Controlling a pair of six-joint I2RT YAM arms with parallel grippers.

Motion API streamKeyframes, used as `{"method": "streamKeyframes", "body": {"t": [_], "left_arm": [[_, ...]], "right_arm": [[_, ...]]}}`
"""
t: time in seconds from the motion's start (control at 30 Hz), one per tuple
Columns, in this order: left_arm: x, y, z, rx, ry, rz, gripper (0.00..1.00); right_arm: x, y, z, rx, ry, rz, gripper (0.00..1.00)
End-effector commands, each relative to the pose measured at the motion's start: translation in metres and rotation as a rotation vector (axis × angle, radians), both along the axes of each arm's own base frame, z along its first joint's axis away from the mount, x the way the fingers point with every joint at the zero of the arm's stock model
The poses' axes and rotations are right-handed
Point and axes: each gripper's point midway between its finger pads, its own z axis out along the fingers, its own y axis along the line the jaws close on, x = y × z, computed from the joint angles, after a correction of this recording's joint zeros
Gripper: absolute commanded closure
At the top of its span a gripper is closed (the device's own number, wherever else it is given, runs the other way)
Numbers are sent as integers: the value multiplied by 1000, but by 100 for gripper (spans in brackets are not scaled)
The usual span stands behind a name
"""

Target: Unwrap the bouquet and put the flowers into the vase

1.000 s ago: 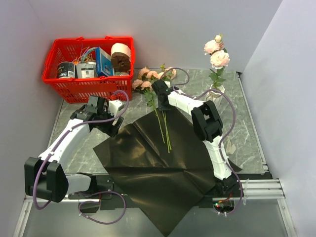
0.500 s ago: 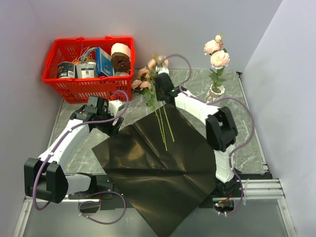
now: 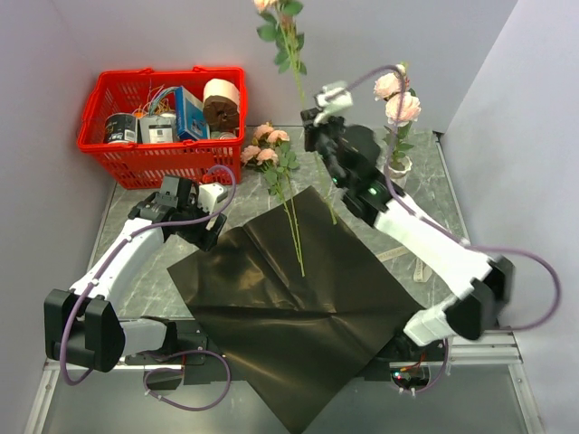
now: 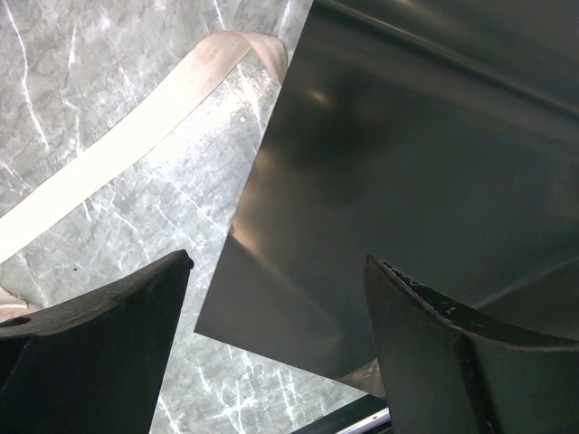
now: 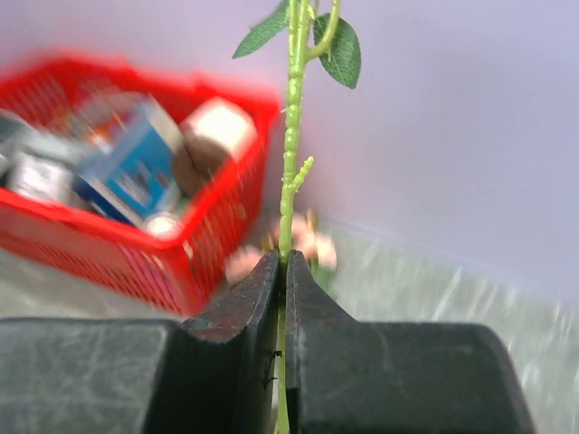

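The right gripper's [image 5: 283, 262] jaws are clenched on a single rose stem [image 5: 291, 136], the thin green stalk pinched between the two dark pads and rising straight up out of them. In the top view that gripper [image 3: 312, 117] is raised well above the table [image 3: 136, 262], and the stem climbs from it, leaves first, to a pale bloom cut off by the upper edge of the view. Just to the gripper's right stands the white vase [image 3: 396, 165], at the back right of the marble, with two pink roses and a bud [image 3: 398, 101] already standing in it.

The left gripper [image 4: 279, 262] is released, its fingers spread wide and holding nothing (the gap between them looks down on a corner of the dark paper sheet [image 4: 407, 181]). A cream ribbon [image 4: 136, 136] lies flat on the marble beside that sheet's edge.

The sheet is spread open across the near middle of the table. The loose roses [image 3: 267, 149] lie at its far edge, blooms on the marble, their long stems trailing onto the paper. Behind them, at the back left, sits a red basket [image 3: 163, 158] of packaged goods.
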Motion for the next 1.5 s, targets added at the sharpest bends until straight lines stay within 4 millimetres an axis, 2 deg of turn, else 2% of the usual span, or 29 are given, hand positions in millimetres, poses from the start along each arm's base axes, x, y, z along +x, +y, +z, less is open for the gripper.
{"method": "streamKeyframes", "body": {"t": [0.0,0.03,0.07,0.1,0.13,0.17,0.2,0.27,0.3,0.4,0.5,0.63,0.83,0.97,1.2,1.47], "left_arm": [[6,-5,10,-35,-26,-6,16],[7,-6,11,-35,-30,-7,16],[7,-6,11,-35,-31,-7,16],[7,-6,11,-36,-29,-10,16],[8,-6,11,-37,-30,-8,16],[9,-6,12,-37,-33,-8,16],[8,-7,13,-40,-31,-9,16],[10,-8,15,-45,-34,-8,16],[10,-8,16,-48,-33,-10,16],[12,-10,20,-54,-39,-10,16],[13,-10,19,-55,-35,-11,16],[16,-11,18,-51,-29,-11,16],[21,-13,20,-57,-21,-16,16],[22,-14,17,-54,-13,-18,16],[22,-14,9,-53,12,-20,16],[21,-14,1,-48,27,-25,16]], "right_arm": [[-61,-49,128,89,-428,-51,100],[-66,-56,128,84,-458,-70,100],[-82,-76,150,135,-536,-113,100],[-81,-91,147,111,-553,-190,100],[-85,-104,151,118,-579,-234,100],[-92,-126,163,158,-625,-293,100],[-89,-141,155,160,-613,-347,100],[-94,-174,160,196,-652,-428,100],[-90,-181,150,202,-643,-451,100],[-92,-213,142,230,-684,-531,100],[-90,-229,136,222,-709,-558,100],[-85,-244,133,209,-736,-610,100],[-78,-267,139,209,-771,-657,100],[-73,-272,143,202,-807,-670,100],[-53,-275,145,171,-839,-707,100],[-47,-283,151,176,-853,-720,100]]}}
